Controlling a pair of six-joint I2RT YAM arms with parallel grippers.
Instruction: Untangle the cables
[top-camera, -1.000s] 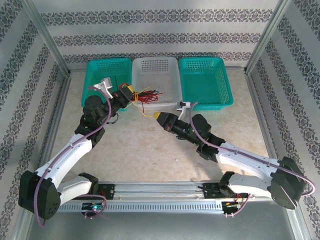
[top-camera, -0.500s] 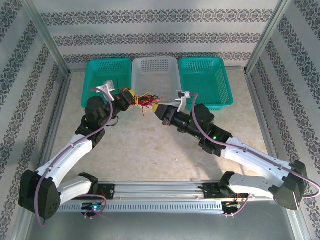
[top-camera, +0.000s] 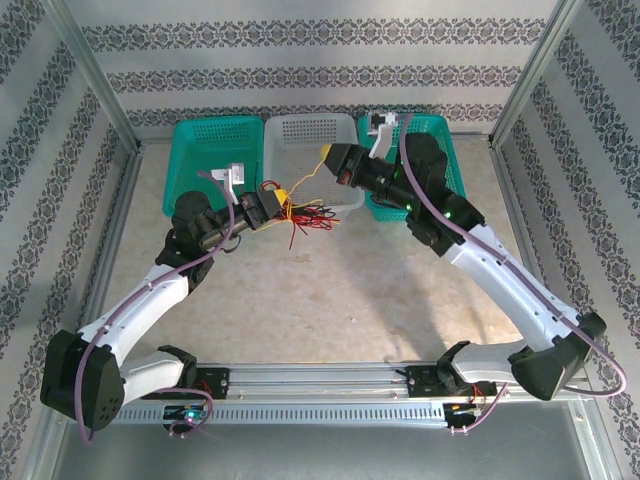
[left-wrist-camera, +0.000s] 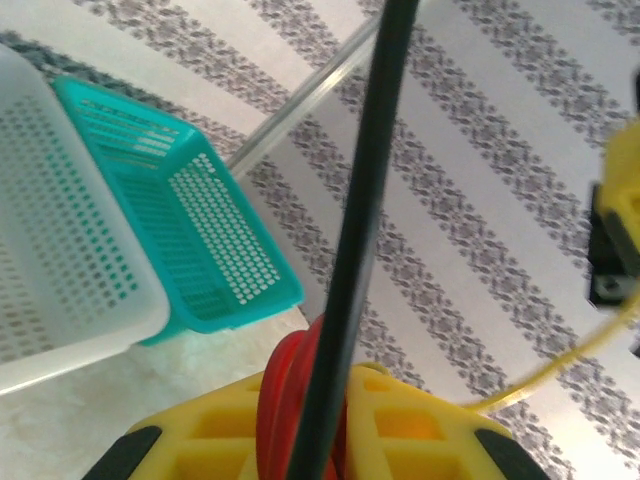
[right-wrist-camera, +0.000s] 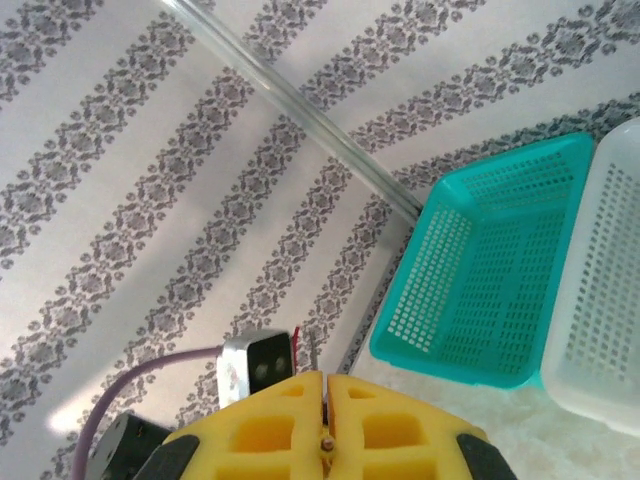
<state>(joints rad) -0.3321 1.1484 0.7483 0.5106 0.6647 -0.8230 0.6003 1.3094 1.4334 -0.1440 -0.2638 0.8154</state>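
Observation:
My left gripper (top-camera: 278, 206) is shut on the cables, a bundle of thin red loops (top-camera: 303, 216) and a black strand that dangle in front of the white basket (top-camera: 311, 135). In the left wrist view the red wires (left-wrist-camera: 285, 390) and a black wire (left-wrist-camera: 360, 230) pass between the yellow fingers (left-wrist-camera: 420, 430) of the left gripper (left-wrist-camera: 315, 395). A yellow wire (top-camera: 303, 178) runs loosely from that bundle up to my right gripper (top-camera: 326, 153), which is raised over the white basket and shut on its end (right-wrist-camera: 325, 440). The right gripper (right-wrist-camera: 325, 385) has its jaws pressed together.
Three baskets stand along the back wall: teal (top-camera: 213, 150) at the left, white in the middle, teal (top-camera: 420, 150) at the right. Patterned walls and metal corner posts (top-camera: 95, 80) enclose the table. Beige tabletop (top-camera: 330, 290) lies between the arms.
My right gripper has lifted and swung back over the white basket, drawing the yellow wire out of the bundle. My left gripper shifted slightly right and nearer with the red and black wires.

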